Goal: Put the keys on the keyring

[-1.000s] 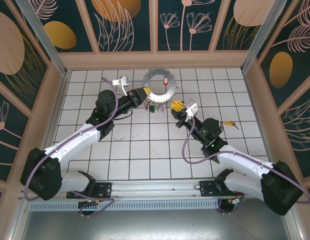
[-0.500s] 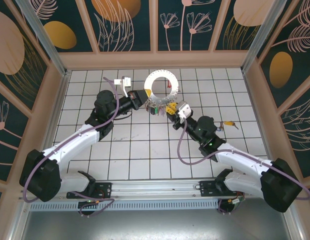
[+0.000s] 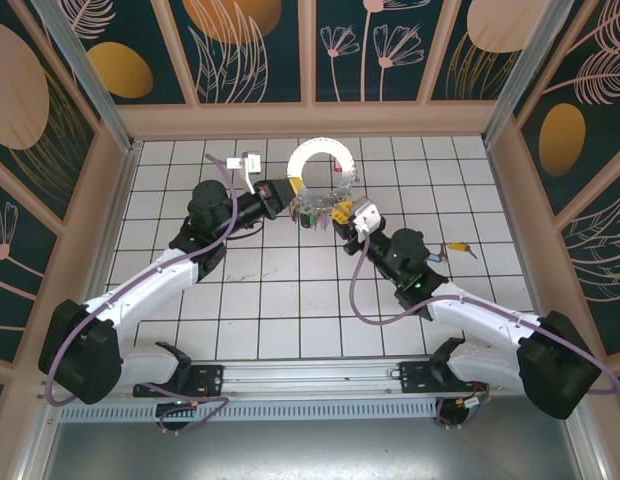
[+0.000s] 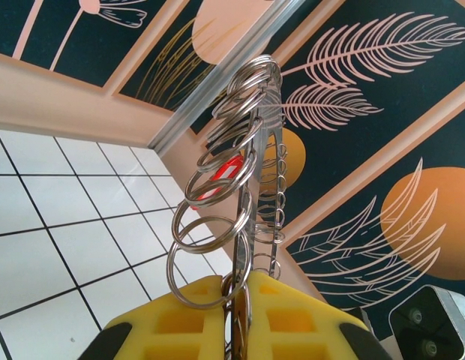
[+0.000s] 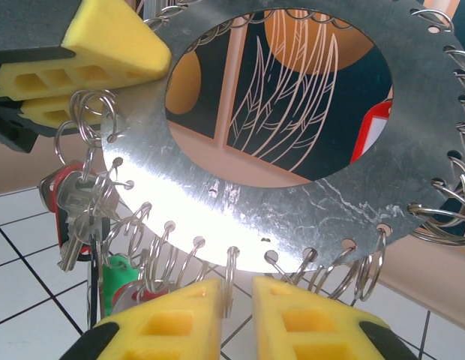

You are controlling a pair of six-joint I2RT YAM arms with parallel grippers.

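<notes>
Beneath the keyring (image 5: 307, 214), hanging upright above the bench (image 3: 290, 300) with keys (image 5: 75, 206) dangling, the right gripper (image 5: 237, 311) is sitting closer than a second ago, jaws narrowly parted around a split ring (image 5: 229, 289), gripping nothing. The left gripper (image 4: 234, 300) is clamping the rim. Threading is probably beginning.

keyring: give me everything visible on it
The keyring is a flat, shiny metal disc with a large round hole, its rim drilled with small holes that carry split rings. It is held upright above the table. The left claw pinches its edge. A bunch of keys with a green tag hangs near that grip; a red tag shows at the hole's far side. The right claw sits just under its bottom rim, slightly open.
</notes>
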